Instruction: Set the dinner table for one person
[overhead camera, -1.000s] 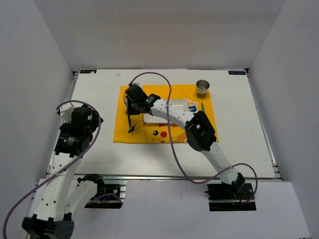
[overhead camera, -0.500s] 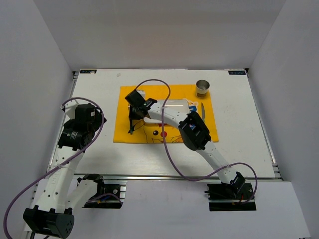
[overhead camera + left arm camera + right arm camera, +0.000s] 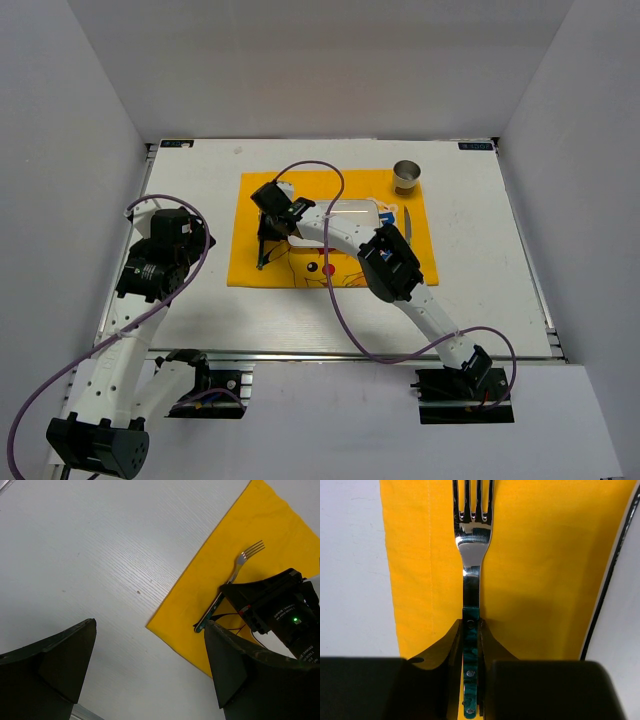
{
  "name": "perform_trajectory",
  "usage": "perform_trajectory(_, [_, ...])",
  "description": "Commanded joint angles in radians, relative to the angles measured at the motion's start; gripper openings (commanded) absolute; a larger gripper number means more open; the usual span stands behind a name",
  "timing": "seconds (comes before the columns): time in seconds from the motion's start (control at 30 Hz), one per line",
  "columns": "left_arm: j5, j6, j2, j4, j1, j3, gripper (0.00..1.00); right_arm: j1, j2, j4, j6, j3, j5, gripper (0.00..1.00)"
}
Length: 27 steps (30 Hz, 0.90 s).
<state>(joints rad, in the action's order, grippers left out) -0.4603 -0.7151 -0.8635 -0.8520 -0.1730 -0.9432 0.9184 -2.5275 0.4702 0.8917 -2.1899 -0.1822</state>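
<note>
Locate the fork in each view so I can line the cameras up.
Top external: fork left of centre, by the yellow placemat's left edge, partly under the right gripper.
Left wrist: fork upper right, tines up-right, handle running under the right gripper.
Right wrist: fork centre, tines at top, green handle clamped in the jaws.
Shared landmark: the placemat's left edge beside the fork.

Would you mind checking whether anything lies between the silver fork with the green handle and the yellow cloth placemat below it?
Nothing visible does. The right gripper holds the silver green-handled fork by its handle, over a bare stretch of the yellow cloth placemat near one edge.
</note>
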Motion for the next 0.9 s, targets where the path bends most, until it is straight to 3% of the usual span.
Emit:
perform_trajectory(0.0, [0.011,0.014,0.009,0.019,0.004,0.003,0.98,0.007,-0.013,-0.022,0.016,-0.027,-0.014,0.00])
perform_trajectory(0.07, [0.012,0.016,0.009,0.019,0.004,0.003,0.98,0.005,-0.011,-0.033,0.015,-0.016,-0.005,0.00])
perform_trajectory(0.13, [0.015,0.017,0.009,0.021,0.004,0.003,0.98,0.007,-0.013,-0.042,0.010,-0.011,0.006,0.22])
perform_trajectory(0.2, [0.017,0.019,0.011,0.021,0.004,0.004,0.98,0.010,-0.005,-0.045,0.006,-0.017,0.015,0.38])
perform_trajectory(0.27, [0.017,0.020,0.012,0.022,0.004,0.004,0.98,0.014,0.010,-0.056,-0.008,-0.013,0.016,0.68])
perform_trajectory(0.3, [0.017,0.020,0.012,0.022,0.004,0.004,0.98,0.019,0.044,-0.062,-0.011,0.002,0.010,0.89])
perform_trajectory(0.53, [0.003,0.013,0.012,0.022,0.004,0.003,0.98,0.039,0.309,-0.156,-0.069,0.146,-0.049,0.89])
perform_trajectory(0.67, [0.002,0.037,-0.020,0.018,0.004,-0.038,0.98,0.028,0.591,-0.214,-0.250,0.333,-0.068,0.89])
perform_trajectory(0.77, [-0.003,0.069,-0.068,-0.030,0.004,-0.138,0.98,0.016,0.804,-0.100,-0.394,0.523,-0.271,0.89])
perform_trajectory(0.87, [-0.011,0.103,-0.086,-0.084,0.004,-0.248,0.98,0.016,1.042,0.049,-0.434,0.700,-0.468,0.89])
